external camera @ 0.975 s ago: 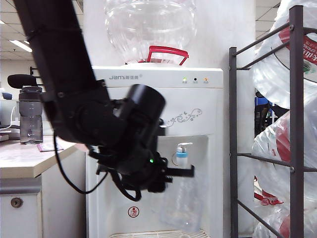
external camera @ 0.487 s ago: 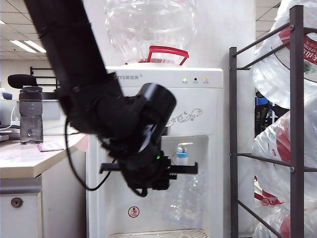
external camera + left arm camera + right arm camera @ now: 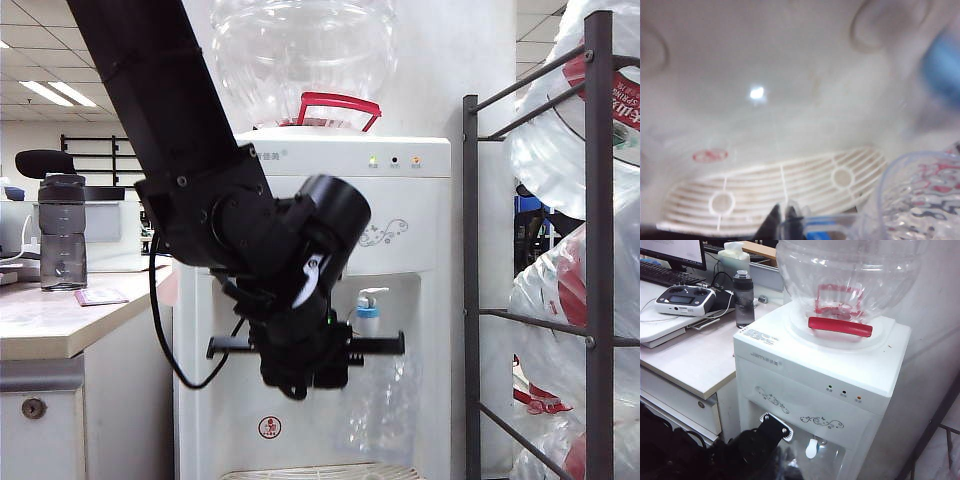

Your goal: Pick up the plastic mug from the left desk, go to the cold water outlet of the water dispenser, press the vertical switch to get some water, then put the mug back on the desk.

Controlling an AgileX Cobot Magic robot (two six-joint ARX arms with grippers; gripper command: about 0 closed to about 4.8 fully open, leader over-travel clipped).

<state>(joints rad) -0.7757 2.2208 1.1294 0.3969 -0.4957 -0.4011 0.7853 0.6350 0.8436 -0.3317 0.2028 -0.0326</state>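
Exterior view: left pincer (image 3: 385, 346) w/ plastic mug (image 3: 378, 405) below cold water outlet (image 3: 368, 318)

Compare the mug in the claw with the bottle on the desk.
The mug hangs in the left claw at the dispenser, under the blue-banded tap; the bottle stands upright on the desk. The mug's wall is dimpled and it is open-topped; the bottle has a black lid. The bottle looks smoky and darker, the mug colourless. Both are see-through.
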